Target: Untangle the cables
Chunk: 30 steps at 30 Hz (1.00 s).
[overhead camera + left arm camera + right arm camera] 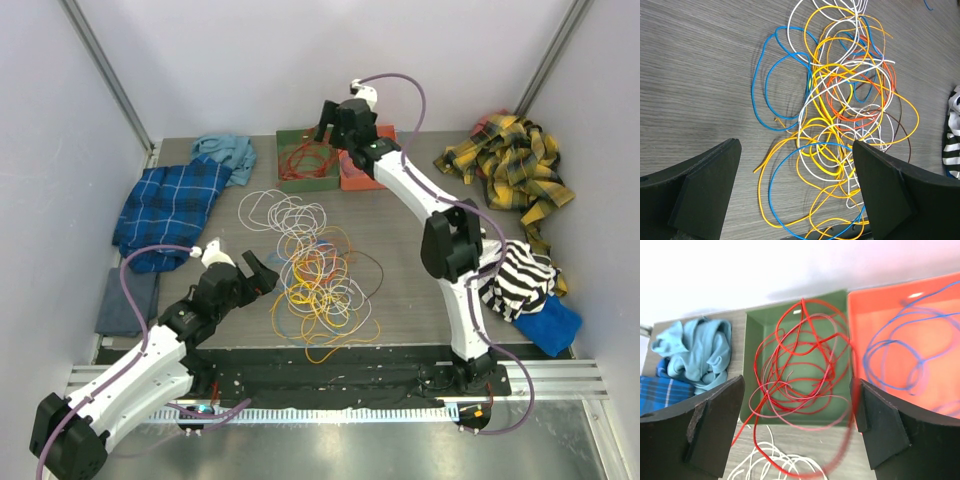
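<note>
At 9 o'clock of the tangle of cables (pixel 318 278) in the middle of the table (pixel 400 290), the left gripper (pixel 255 275) hangs wide open and empty; we judge it should pick one outlying strand, such as the blue loop (pixel 762 85) at the tangle's edge, not the dense yellow-and-white core. At 12 o'clock the right gripper (pixel 797 382) is equally wide and holds nothing above the green tray (pixel 752 340). There the red cable (pixel 800 345) spills over the rim at 6 o'clock, beside the orange tray (pixel 880 305) with its blue cable (pixel 890 345); we would tuck those loops in first.
</note>
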Tool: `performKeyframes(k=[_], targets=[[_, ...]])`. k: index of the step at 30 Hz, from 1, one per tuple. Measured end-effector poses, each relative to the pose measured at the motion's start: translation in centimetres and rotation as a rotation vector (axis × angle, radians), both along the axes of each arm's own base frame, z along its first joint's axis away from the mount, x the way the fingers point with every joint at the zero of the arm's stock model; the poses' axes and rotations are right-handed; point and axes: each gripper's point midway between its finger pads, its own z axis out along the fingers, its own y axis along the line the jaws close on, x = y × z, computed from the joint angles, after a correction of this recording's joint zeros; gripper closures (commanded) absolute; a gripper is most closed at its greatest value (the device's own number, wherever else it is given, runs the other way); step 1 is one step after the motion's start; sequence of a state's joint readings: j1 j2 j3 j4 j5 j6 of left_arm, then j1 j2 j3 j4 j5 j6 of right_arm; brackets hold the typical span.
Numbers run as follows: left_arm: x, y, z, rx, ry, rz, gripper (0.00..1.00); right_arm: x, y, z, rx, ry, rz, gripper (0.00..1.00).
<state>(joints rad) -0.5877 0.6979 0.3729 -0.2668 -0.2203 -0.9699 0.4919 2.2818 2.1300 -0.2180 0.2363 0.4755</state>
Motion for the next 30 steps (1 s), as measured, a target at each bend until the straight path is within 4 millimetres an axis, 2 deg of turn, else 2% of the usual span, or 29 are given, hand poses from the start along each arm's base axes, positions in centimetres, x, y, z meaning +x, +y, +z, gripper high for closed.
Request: performKeyframes(k=[2, 5, 6, 10, 12, 15, 18, 19, 20, 21, 23, 24, 26, 28, 30], targets=[[0.0, 0.0, 0.0, -0.002, 0.001, 0.000, 0.00, -0.9, -0.9, 1.5, -0.010, -0.015, -0.018, 0.11], [-0.1, -0.1, 0.0, -0.010, 0.005, 0.002, 0.00, -2.2, -2.2, 3.0, -0.024, -0.029, -0.037, 0.26], [-0.1, -0.1, 0.0, -0.011, 0.006, 0.003, 0.00, -2.6, -2.5, 3.0, -0.030, -0.030, -0.038, 0.38], [-0.1, -0.2, 0.0, -0.016, 0.010, 0.003, 0.00, -2.6, -2.4, 1.5, -0.050, -0.011, -0.027, 0.58], [-0.1, -0.2, 0.0, -0.017, 0.010, 0.003, 0.00, -1.7, -1.7, 0.6, -0.054, -0.002, -0.014, 0.70], [-0.2, -0.1, 0.1, -0.018, 0.007, 0.004, 0.00, -1.0, -1.1, -1.1, -0.057, 0.019, -0.007, 0.84], [-0.3, 0.0, 0.3, -0.021, 0.000, 0.004, 0.00, -1.7, -1.4, -2.9, -0.064, 0.043, -0.009, 0.85], [-0.3, 0.1, 0.4, -0.018, -0.002, 0.005, 0.00, -2.5, -1.8, -3.8, -0.070, 0.057, -0.011, 0.82], [-0.3, 0.1, 0.4, -0.017, -0.003, 0.004, 0.00, -3.4, -2.4, -4.3, -0.079, 0.071, -0.014, 0.78], [-0.3, 0.1, 0.3, -0.011, -0.001, 0.003, 0.00, -4.7, -3.1, -4.8, -0.090, 0.094, -0.017, 0.68], [-0.3, 0.2, 0.4, 0.010, 0.005, -0.002, 0.00, -7.5, -4.6, -4.8, -0.092, 0.110, -0.026, 0.55], [-0.2, 0.3, 0.7, 0.021, 0.008, -0.002, 0.00, -9.1, -5.3, -4.2, -0.092, 0.109, -0.032, 0.46], [0.2, 0.4, 1.2, 0.044, 0.009, 0.005, 0.00, -12.1, -6.5, -2.5, -0.090, 0.081, -0.042, 0.37], [0.7, 0.6, 1.9, 0.072, 0.010, 0.014, 0.00, -15.7, -7.1, 0.3, -0.086, 0.025, -0.041, 0.35], [1.2, 0.8, 2.5, 0.104, 0.019, 0.027, 0.00, -19.5, -6.9, 3.2, -0.063, -0.040, -0.016, 0.34]])
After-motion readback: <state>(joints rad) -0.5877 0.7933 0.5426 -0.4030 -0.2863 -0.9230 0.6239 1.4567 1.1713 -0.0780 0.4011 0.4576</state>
